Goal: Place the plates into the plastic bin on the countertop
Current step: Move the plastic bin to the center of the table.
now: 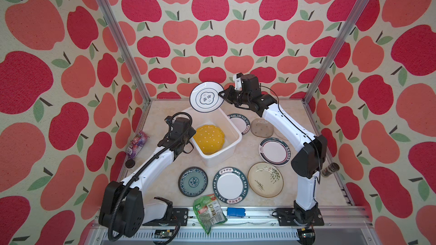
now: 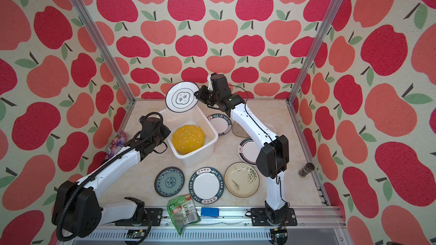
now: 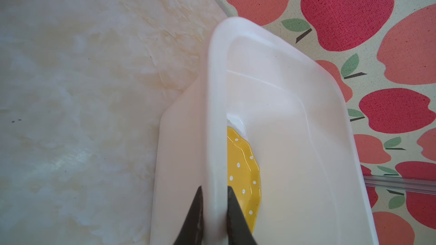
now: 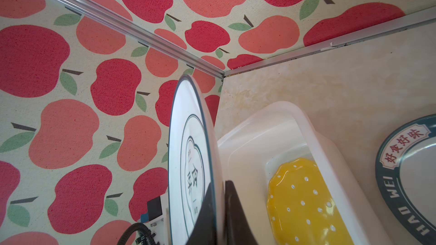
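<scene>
- The white plate with a flower emblem point(image 1: 207, 97) is clamped at its edge by the right gripper point(image 1: 223, 94). In the right wrist view, one finger is seen on each face of it.
- This plate is held steeply tilted, raised over the far end of the plastic bin point(image 1: 220, 157). The bin's opening lies below the plate and toward the robot's side.
- The bin's long axis runs from far to near, skewed rightward at the near end. A yellow white-dotted plate point(image 1: 210, 139) lies inside toward the near end, so the far part of the floor is bare.
- The left gripper point(image 3: 214, 188) is closed on the bin's left rim, one finger outside the wall and one inside. The bin is judged to be steadied by it.
- A lowering and levelling of the held plate is judged to come next, and the right arm alone is placed for it.
- On the beige marble countertop point(image 1: 250, 156), a row is formed in front of the bin by a blue-green patterned plate point(image 1: 193, 181), a lettered-rim plate point(image 1: 230, 185) and a cream plate with a plant sketch point(image 1: 265, 179).
- To the bin's right, a green-rimmed white plate point(image 1: 275, 152), a smoky glass plate point(image 1: 262, 127) and a second lettered-rim plate point(image 1: 240, 123) are seen.
- The space is enclosed by apple-print walls. A green snack packet point(image 1: 208, 210) rests on the front rail.
</scene>
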`<state>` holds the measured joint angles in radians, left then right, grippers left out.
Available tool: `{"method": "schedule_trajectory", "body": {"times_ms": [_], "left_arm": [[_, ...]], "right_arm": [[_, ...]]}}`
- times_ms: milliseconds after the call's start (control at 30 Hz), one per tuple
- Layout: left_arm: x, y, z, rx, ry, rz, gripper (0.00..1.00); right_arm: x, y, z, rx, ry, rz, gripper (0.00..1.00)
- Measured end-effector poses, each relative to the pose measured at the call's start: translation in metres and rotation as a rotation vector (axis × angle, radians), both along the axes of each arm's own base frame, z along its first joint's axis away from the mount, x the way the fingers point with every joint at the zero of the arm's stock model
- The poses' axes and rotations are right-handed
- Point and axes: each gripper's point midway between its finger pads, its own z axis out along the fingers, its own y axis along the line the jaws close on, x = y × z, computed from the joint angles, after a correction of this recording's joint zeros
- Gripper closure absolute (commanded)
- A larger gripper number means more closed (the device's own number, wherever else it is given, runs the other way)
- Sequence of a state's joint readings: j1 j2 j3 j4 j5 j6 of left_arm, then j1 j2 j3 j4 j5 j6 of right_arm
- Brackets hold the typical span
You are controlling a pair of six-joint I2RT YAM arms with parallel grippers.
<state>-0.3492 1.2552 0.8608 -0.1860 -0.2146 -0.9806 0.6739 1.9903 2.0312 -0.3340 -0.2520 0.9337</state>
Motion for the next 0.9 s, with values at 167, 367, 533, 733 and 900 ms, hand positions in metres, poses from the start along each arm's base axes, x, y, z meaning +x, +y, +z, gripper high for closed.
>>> {"method": "schedule_trajectory", "body": {"times_ms": [167,367,533,733,900], "left_arm": [[-0.007,0.012,-0.001,0.030,-0.001,0.088,1.00],[-0.013,0.025,0.000,0.064,-0.019,0.188,0.95],[-0.011,0.023,0.006,0.081,-0.053,0.203,0.53],[-0.012,0.033,0.041,0.072,-0.167,0.231,0.11],[-0.035,0.067,0.100,0.070,-0.322,0.275,0.01]], "right_arm": [[-0.002,0.004,-0.015,-0.018,0.036,0.002,1.00],[0.001,-0.002,-0.023,-0.033,0.061,-0.014,1.00],[-0.004,0.001,-0.025,-0.037,0.071,-0.008,1.00],[-0.020,0.018,-0.026,-0.029,0.089,0.015,1.00],[-0.032,0.028,-0.031,-0.050,0.097,0.016,1.00]]}}
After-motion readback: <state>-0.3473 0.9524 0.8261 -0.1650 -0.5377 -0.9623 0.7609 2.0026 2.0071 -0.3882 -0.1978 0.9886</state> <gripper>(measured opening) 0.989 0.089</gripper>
